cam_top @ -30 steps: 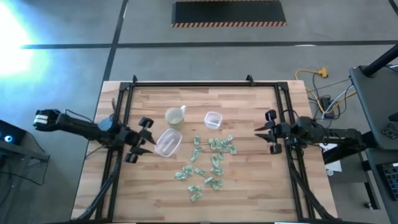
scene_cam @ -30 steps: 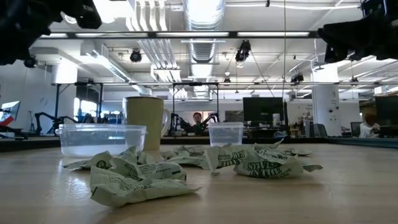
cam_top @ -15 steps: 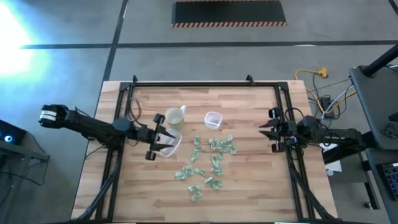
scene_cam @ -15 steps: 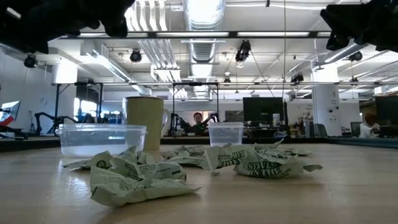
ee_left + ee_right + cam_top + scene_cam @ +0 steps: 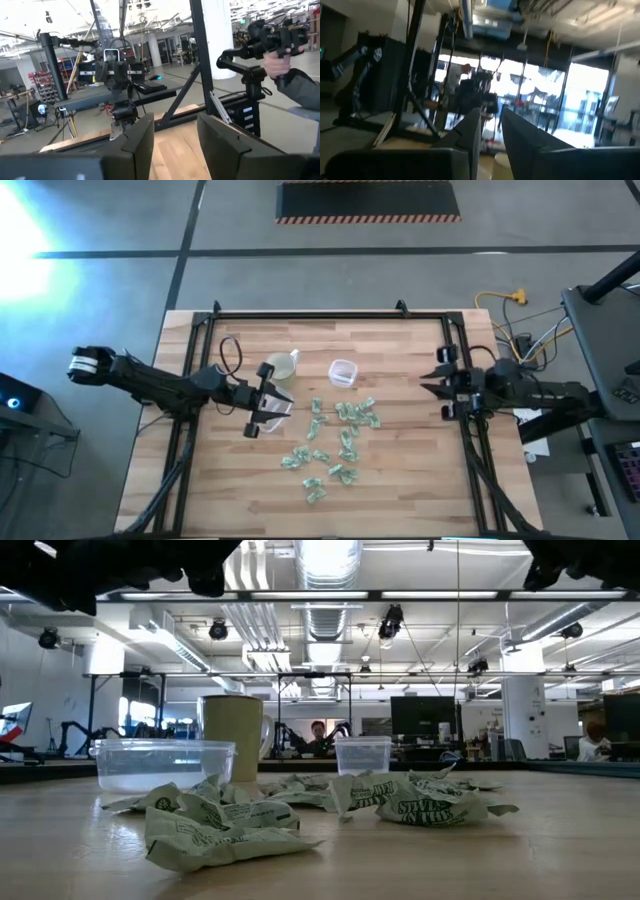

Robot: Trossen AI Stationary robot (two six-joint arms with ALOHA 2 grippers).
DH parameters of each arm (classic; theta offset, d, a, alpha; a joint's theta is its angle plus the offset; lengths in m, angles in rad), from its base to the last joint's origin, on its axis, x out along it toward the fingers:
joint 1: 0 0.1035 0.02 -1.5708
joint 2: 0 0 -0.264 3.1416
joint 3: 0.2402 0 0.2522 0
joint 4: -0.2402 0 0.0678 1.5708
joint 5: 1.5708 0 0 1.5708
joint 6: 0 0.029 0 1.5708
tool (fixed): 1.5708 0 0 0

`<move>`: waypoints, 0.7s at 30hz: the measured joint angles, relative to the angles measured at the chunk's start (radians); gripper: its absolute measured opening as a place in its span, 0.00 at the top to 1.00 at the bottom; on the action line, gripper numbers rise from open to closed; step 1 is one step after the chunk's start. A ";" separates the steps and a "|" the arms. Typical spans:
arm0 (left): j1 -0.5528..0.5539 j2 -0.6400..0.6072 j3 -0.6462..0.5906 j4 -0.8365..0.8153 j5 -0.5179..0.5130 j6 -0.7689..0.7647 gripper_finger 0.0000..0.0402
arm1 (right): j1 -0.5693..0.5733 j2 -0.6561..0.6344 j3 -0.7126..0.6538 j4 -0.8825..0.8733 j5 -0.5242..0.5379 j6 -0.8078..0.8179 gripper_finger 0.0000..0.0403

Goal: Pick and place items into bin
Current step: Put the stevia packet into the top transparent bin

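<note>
Roughly twenty crinkled pale-green and white items (image 5: pixel 335 440) lie scattered on the wooden desk (image 5: pixel 400 480), from its near middle back toward the two clear containers; in the low view the closest of them sits crumpled at the front (image 5: pixel 215 830). Just behind the scatter, on the left, the larger clear bin (image 5: pixel 275 412) rests on the desk, and the left pincer (image 5: pixel 262 398) hangs directly above it, fingers spread apart and holding nothing. A pale yellowish cup (image 5: pixel 280 368) stands just beyond that bin, with the smaller clear tub (image 5: pixel 343 372) beside it to the right. Over the desk's right edge, well apart from the items, the right pincer (image 5: pixel 444 385) hovers, its fingers parted by a narrow gap and empty.
</note>
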 joint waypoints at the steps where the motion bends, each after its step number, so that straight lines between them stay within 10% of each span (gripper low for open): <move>1: 0.000 0.000 0.001 0.004 0.000 0.000 0.66 | 0.000 0.041 0.016 -0.012 0.000 0.006 0.83; 21: -0.099 0.023 0.018 -0.160 0.004 0.022 0.66 | 0.156 0.765 0.346 -0.192 -0.081 -0.129 0.83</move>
